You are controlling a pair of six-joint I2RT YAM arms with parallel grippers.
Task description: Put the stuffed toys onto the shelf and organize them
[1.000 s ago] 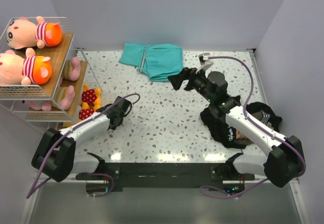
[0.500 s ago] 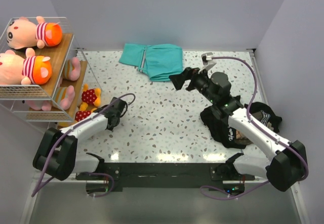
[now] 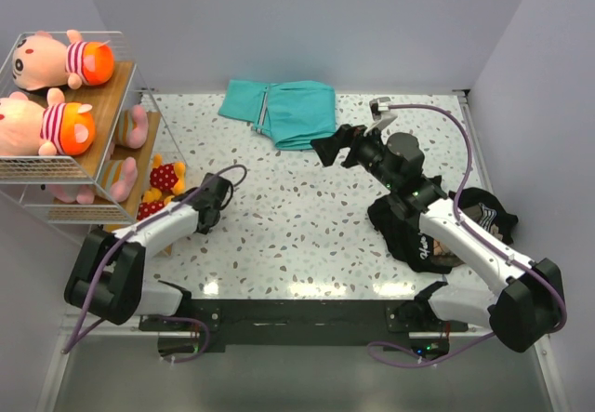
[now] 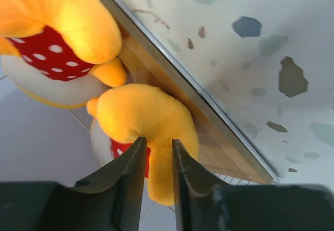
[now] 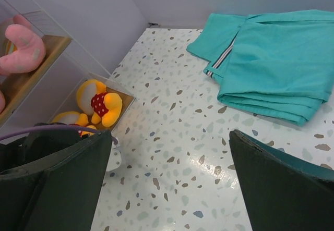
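Note:
The shelf stands at the far left. Two peach stuffed toys in striped shirts lie on its upper boards, and pink ones show lower down. Two orange stuffed toys in red dotted dresses rest at its bottom board. My left gripper is at the nearer orange toy; its jaws stand a little apart with an orange limb in the gap. The other orange toy lies beside it on the wood board. My right gripper hovers wide open over mid-table, holding nothing.
A folded teal cloth lies at the back centre. A black garment with white lettering is bunched under the right arm. Purple walls close in the table on three sides. The speckled floor spreads below the right gripper.
The left gripper moved only slightly by the nearer orange toy on the shelf's bottom board, and its shut jaws have parted. The right arm shifted only slightly and stayed open.

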